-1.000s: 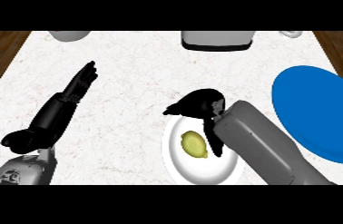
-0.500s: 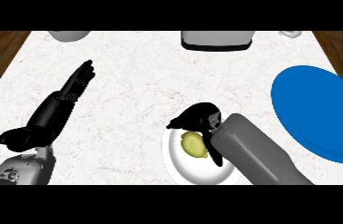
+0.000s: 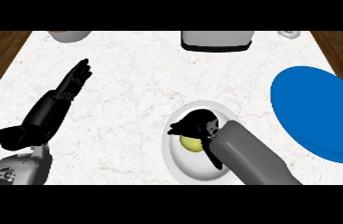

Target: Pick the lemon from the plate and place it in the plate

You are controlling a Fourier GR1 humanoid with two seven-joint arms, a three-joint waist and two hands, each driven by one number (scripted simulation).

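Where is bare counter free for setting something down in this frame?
Free: counter between left hand and white plate, also between white plate and blue plate. Crowded: white plate, where right hand covers the lemon.

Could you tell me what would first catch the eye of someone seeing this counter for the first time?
Most likely the right hand, curled down over the lemon on the white plate near the counter's middle front. Next comes the big blue plate, bright against the pale counter at the right edge. The left hand rests open at the left, fingers pointing up the counter.
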